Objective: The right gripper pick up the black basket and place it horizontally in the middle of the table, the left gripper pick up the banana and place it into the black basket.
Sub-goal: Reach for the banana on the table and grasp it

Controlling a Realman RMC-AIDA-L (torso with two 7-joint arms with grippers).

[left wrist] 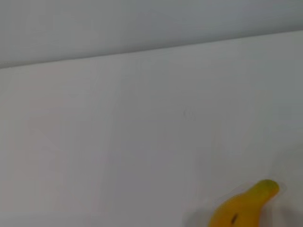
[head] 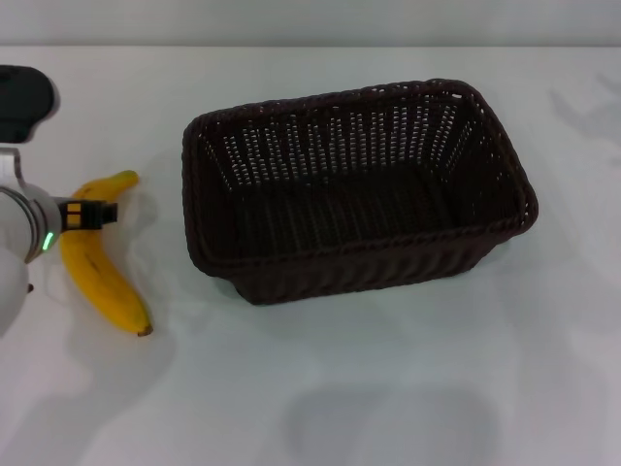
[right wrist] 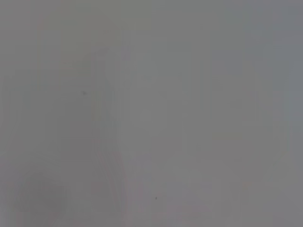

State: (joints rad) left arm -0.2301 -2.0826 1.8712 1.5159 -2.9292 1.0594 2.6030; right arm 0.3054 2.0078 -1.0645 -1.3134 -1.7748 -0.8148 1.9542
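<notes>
The black basket (head: 359, 189) stands upright and empty in the middle of the white table (head: 388, 388), its long side running left to right. The banana (head: 97, 277) lies on the table to the left of the basket, apart from it. Its stem tip also shows in the left wrist view (left wrist: 251, 203). My left arm reaches over the banana's upper part at the left edge, and the black tip of its gripper (head: 89, 215) covers part of the fruit. The black camera on the left wrist (head: 24, 102) shows at the far left, beyond the banana. The right gripper is out of view.
The table's far edge (head: 310, 46) runs along the top of the head view. The right wrist view shows only a plain grey surface. White tabletop lies in front of and to the right of the basket.
</notes>
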